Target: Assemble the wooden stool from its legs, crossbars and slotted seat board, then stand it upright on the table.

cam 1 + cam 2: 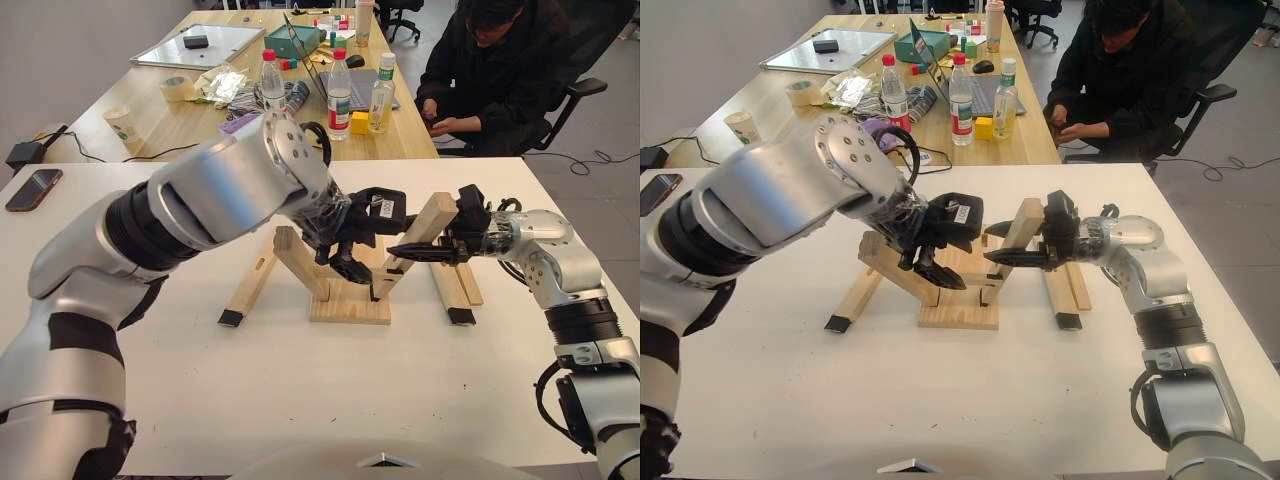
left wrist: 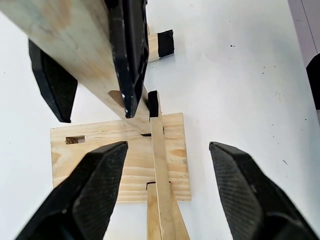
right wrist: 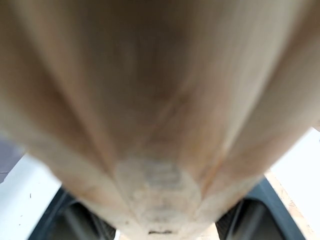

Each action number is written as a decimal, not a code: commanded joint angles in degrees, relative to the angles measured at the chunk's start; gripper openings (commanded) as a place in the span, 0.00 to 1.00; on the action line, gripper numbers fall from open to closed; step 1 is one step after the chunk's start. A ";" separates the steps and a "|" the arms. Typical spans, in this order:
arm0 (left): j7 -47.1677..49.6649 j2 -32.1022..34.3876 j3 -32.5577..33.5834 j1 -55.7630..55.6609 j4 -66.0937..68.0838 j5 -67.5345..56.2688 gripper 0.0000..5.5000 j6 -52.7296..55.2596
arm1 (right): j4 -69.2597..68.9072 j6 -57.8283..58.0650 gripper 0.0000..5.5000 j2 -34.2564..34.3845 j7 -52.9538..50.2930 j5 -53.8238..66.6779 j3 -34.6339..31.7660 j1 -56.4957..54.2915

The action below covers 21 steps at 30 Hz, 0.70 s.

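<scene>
On the table (image 1: pixel 300 400), one slotted seat board (image 1: pixel 350 306), two tilted legs (image 1: pixel 298 260) (image 1: pixel 420 228), two hands (image 1: pixel 352 268) (image 1: pixel 412 250).

Both head eyes look down from above, sharing the white desk (image 1: pixel 330 400). The left wrist camera looks down, close behind the left end effector (image 2: pixel 167 145).

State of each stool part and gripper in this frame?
Seat board: flat on table, slots up.
Held leg: tilted, lower end at the board.
Other leg: leaning, lower end on the board.
Crossbar: on edge over the board, end by held leg.
Loose legs: lying flat on table.
Left gripper: jaws open above board.
Right gripper: jaws shut on held leg.
</scene>
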 commanded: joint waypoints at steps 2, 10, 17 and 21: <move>3.06 -1.82 -4.61 3.10 2.79 2.83 0.55 0.80 | 3.11 1.18 0.37 -2.56 -2.92 -9.68 5.07 5.69; 4.23 -0.92 -8.17 5.90 4.48 6.48 0.38 -2.17 | 3.43 0.86 0.37 -2.32 -3.31 -9.58 5.29 5.58; 3.79 -0.99 -7.13 6.49 6.06 7.99 0.18 -3.84 | 3.78 0.52 0.37 -2.82 -3.41 -9.60 5.89 5.66; 3.08 0.48 -7.93 7.54 6.38 8.88 0.11 -4.40 | 3.90 0.34 0.37 -3.36 -3.26 -9.61 5.87 5.65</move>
